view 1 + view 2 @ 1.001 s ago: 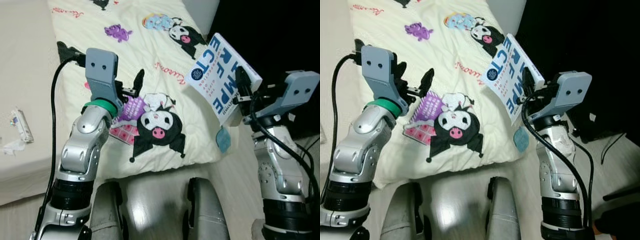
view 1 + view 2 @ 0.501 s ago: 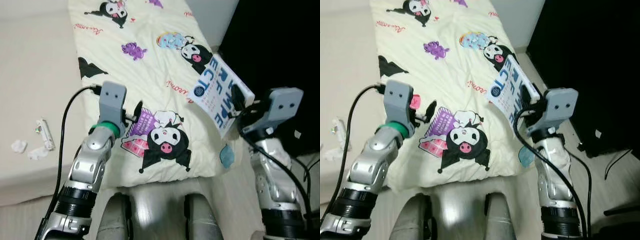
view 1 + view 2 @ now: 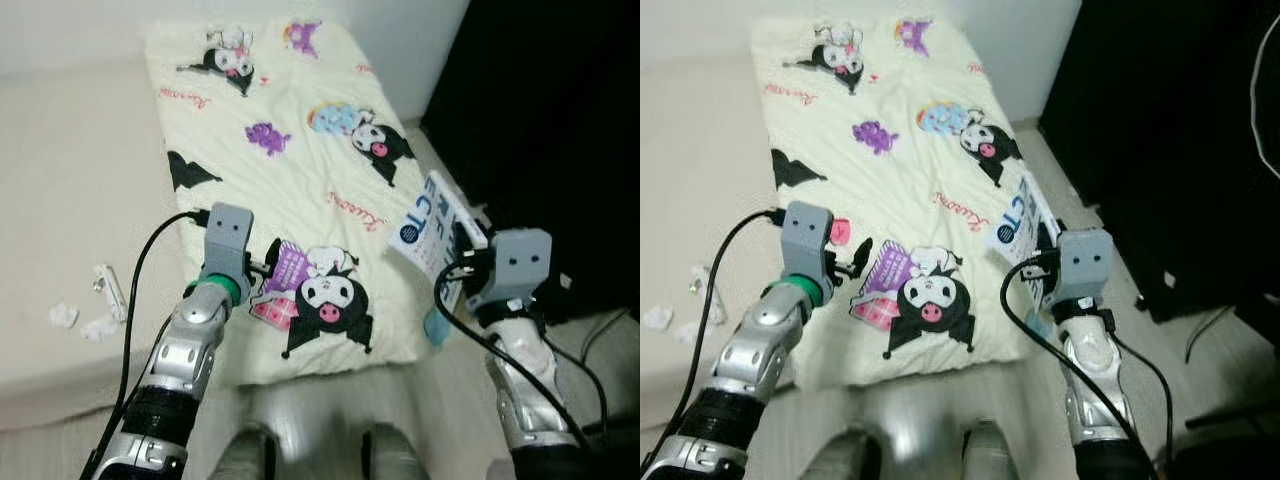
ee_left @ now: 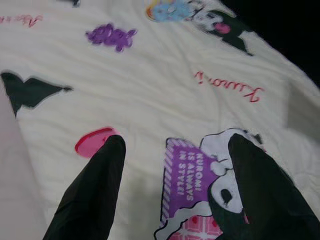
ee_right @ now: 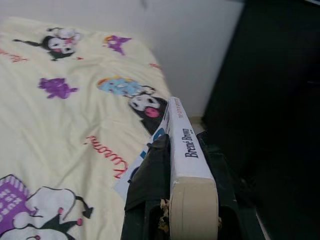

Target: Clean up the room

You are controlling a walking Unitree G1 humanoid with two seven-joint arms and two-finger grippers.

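Your head camera has pulled back and up over the last second: the whole cartoon-print blanket (image 3: 290, 190) is now in frame, up to the wall. Your right gripper (image 3: 462, 262) has risen a little, holding the book (image 3: 436, 235) beside the blanket's right edge. Your left gripper (image 3: 258, 268) looks smaller and sits lower in frame.

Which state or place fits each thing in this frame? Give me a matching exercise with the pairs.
Things:
1. book
2. left gripper
3. crumpled scraps
4. blanket

States or places:
A. open, over the purple print
B. on the bare beige surface to the robot's left
C. clamped on edge in the right gripper
D. cream, printed with cartoon figures

Pairs: 1-C, 2-A, 3-B, 4-D
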